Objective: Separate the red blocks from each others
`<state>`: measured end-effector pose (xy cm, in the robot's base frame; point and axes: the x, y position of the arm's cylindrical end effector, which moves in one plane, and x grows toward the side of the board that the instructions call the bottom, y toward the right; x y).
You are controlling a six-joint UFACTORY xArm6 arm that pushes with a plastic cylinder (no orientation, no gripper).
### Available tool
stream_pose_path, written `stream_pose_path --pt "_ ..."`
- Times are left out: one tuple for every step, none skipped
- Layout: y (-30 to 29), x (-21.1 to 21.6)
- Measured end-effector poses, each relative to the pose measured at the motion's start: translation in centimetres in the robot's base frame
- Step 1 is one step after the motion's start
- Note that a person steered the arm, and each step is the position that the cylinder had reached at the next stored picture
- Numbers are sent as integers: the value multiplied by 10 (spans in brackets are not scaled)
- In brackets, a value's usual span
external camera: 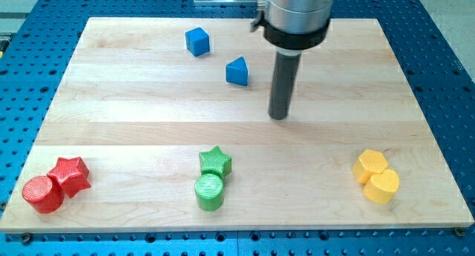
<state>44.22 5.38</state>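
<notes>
1. Nearest the camera, along the bottom edge of the pale wooden board [148,107], sit three pairs of small plastic blocks: a red cylinder [41,194] and a red star [70,175] at the board's bottom-left corner, a green cylinder [209,191] with a green star [215,162] at bottom centre, and a yellow hexagon block [370,166] with a yellow heart-like block [383,186] at bottom right.

2. Both red blocks, the task's things, touch each other, the star just above and to the right of the cylinder on the board, so they are not yet separated.

3. Further up the board, near its top edge, lie a blue cube [197,41] and a blue triangular block [237,71], a little apart.

4. My tip [278,116] rests on bare wood near the board's centre, just right of and below the blue triangular block, well apart from the red pair. I carry no jaws, only the dark rod, so nothing is gripped.

5. Judging the step in hand: I should cross the board toward its bottom-left corner, passing above the green pair without brushing it. Best entry seems to be at the seam between the two red blocks, then pushing the star toward the board's middle, where room is ample.

6. Pushing the cylinder instead risks sliding it off the board's edge, since it sits close to the corner.
</notes>
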Motion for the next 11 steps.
stream_pose_path --pt "-44 1" --pt "-86 32" --pt "-125 65" --pt "-167 85" --pt "-216 147" --pt "-239 176" --pt "-268 176" --pt "-297 176" --pt "-303 159" --pt "-303 86" --pt "-279 88"
